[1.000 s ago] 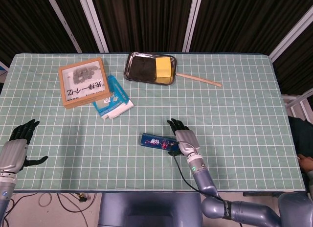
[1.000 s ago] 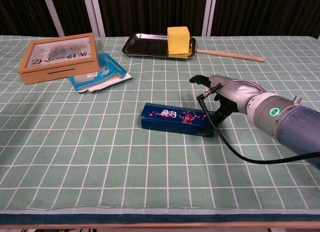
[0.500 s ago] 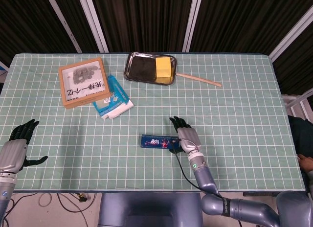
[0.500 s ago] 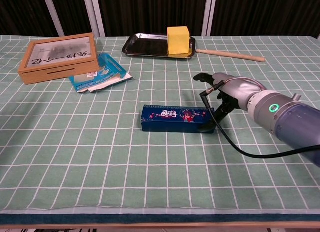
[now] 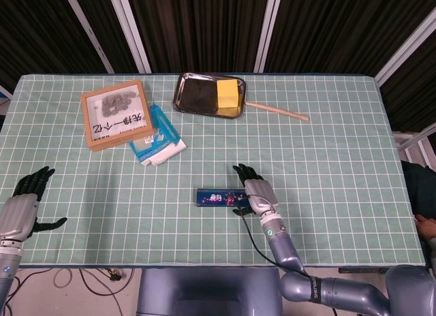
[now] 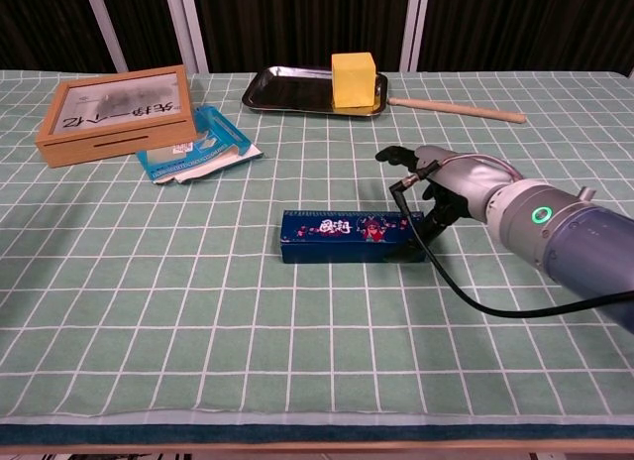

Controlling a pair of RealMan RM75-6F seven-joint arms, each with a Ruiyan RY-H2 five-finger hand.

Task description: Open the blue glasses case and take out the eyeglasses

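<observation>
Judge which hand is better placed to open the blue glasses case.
Right. The right hand is at the closed blue glasses case's end, fingers spread, while the left hand is held over the table's near-left part.

1. You get bright, even light from overhead across the counter (image 5: 327, 159); both views are well exposed.
2. Shadows stay soft: look under the blue glasses case (image 6: 347, 236) and beneath the right hand (image 6: 441, 187).
3. The metal tray (image 6: 272, 88) beyond the case shows a pale sheen on its dark surface.
4. The background behind the counter falls to near black.
5. Focus is sharp in both views; grid lines read crisply, with slight bowing toward the head view's edges.
</observation>
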